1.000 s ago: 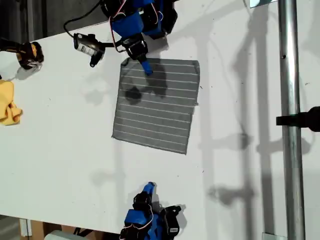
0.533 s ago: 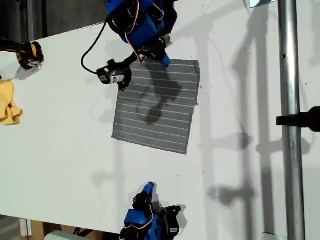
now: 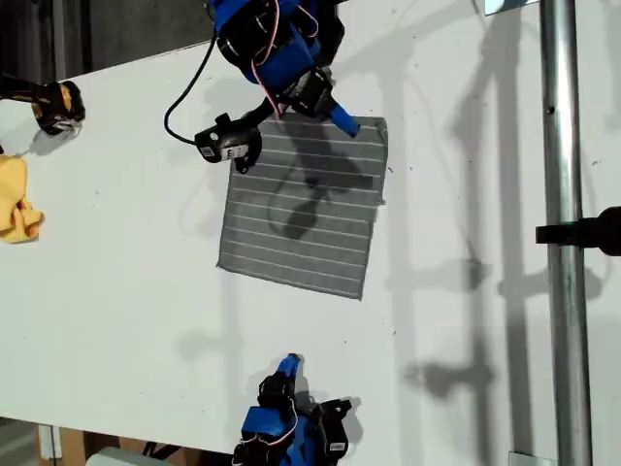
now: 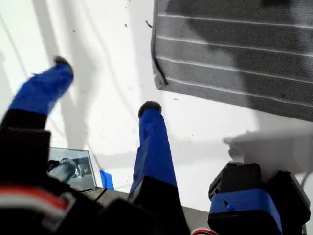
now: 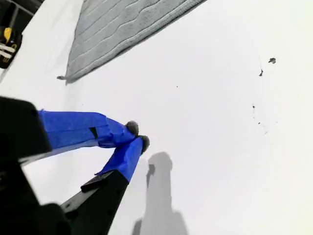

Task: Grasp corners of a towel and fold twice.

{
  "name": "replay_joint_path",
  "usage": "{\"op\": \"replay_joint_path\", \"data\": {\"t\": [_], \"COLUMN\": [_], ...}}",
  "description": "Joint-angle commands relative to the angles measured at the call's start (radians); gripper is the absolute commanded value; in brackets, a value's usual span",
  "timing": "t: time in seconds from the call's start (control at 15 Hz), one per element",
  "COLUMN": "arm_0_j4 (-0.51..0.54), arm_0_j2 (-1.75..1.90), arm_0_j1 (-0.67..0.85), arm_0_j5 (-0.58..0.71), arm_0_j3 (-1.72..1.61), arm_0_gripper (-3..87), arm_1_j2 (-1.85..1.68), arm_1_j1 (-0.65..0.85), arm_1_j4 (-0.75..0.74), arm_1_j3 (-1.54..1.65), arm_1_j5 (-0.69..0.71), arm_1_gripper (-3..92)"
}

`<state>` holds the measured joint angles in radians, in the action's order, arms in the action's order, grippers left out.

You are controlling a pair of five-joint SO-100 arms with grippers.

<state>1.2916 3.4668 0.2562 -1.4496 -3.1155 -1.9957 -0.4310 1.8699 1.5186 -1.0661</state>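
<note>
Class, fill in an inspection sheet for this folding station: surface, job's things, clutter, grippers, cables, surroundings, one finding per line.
Surface: white table, a few dark specks, otherwise bare.
Job's things: grey striped towel lies flat and unfolded, all four corners down.
Clutter: yellow cloth crumpled at the exterior view's left edge; a black and yellow object above it.
Grippers: my first gripper is open, above the table beside a towel corner; my second gripper is shut, empty, apart from the towel.
Cables: black cable loops to a small camera.
Surroundings: metal pole at the exterior view's right.
</note>
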Motion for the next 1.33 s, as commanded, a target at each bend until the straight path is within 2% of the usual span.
{"op": "replay_joint_path", "data": {"t": [0.0,0.13,0.27,0.6,1.07,1.27], "arm_0_j4": [0.000,0.000,0.002,0.000,-0.002,-0.005], "arm_0_j2": [0.006,0.006,0.006,0.006,0.006,0.006], "arm_0_j1": [0.005,0.005,0.003,0.003,0.003,0.003], "arm_0_j5": [-0.003,-0.002,0.000,0.002,0.006,0.011], "arm_0_j3": [0.002,0.002,0.002,0.002,0.002,0.002], "arm_0_gripper": [-1.8,-1.8,-1.8,-1.5,-1.5,-1.3], "arm_1_j2": [0.031,0.058,0.057,-0.164,0.089,0.183], "arm_1_j1": [0.000,0.011,-0.006,-0.135,-0.137,-0.129], "arm_1_j4": [0.046,0.052,-0.005,-0.322,-0.621,-0.701], "arm_1_j3": [-0.009,0.060,0.209,0.649,0.727,0.727], "arm_1_j5": [-0.011,-0.038,-0.109,-0.391,-0.407,-0.402], "arm_1_gripper": [41.7,41.8,41.8,37.0,37.9,38.0]}}
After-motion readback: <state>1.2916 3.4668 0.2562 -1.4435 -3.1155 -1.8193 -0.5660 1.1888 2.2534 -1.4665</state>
